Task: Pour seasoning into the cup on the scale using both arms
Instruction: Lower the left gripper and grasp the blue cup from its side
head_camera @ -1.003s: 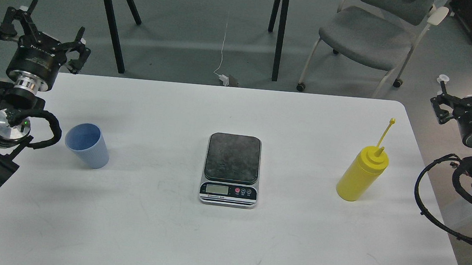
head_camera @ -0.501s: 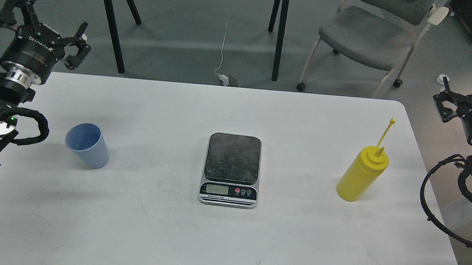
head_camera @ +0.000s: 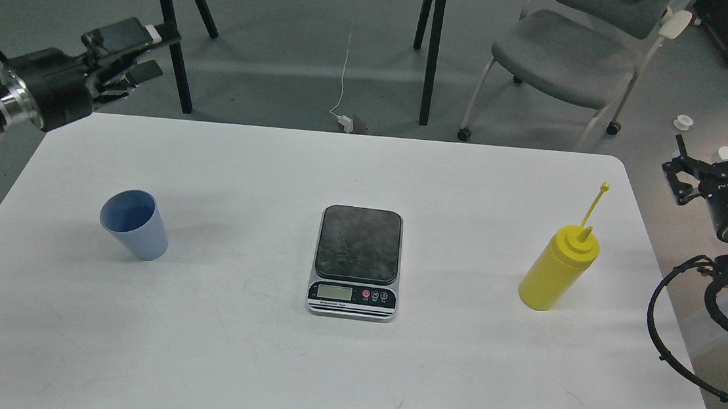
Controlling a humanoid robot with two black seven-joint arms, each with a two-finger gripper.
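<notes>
The light-blue ribbed cup point(head_camera: 135, 225) stands upright on the left of the white table point(head_camera: 349, 374). The scale point(head_camera: 357, 262) lies in the middle with nothing on its dark platform. The yellow seasoning bottle point(head_camera: 559, 268) stands upright at the right, its cap strap sticking up. My left gripper point(head_camera: 146, 52) is turned on its side beyond the table's far left corner, above and behind the cup, open and empty. My right gripper point(head_camera: 724, 157) hovers off the table's right edge, right of the bottle, open and empty.
A grey chair point(head_camera: 568, 51) stands behind the table at the right. Black legs of another table point(head_camera: 431, 52) and a white cable point(head_camera: 346, 64) are on the floor behind. A small white spool point(head_camera: 683, 120) lies on the floor near my right gripper.
My left arm has swung up and outward, and its gripper has turned from pointing up to lying sideways, pointing right. My right gripper has shifted slightly. Cup, scale and bottle have not moved.
</notes>
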